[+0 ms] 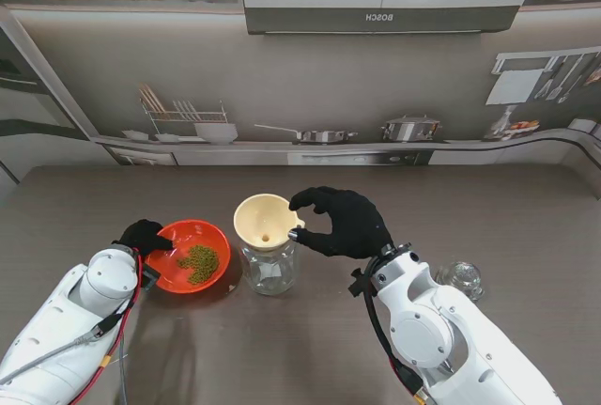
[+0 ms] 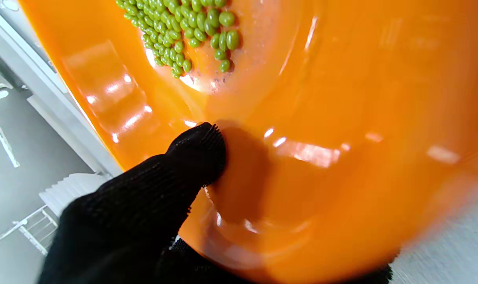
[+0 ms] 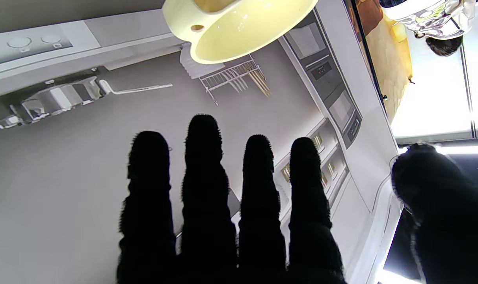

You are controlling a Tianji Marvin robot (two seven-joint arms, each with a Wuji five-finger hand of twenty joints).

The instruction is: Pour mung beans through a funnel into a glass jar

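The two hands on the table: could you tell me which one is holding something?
The left hand, gripping the orange bowl of beans; the right hand holds nothing.

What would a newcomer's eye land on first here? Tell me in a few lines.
First the bright orange bowl holding a small heap of green mung beans, left of centre, gripped at its rim by the black-gloved left hand. Next the cream funnel seated in the glass jar at the middle. The right hand hangs beside the funnel's rim, fingers apart, holding nothing.
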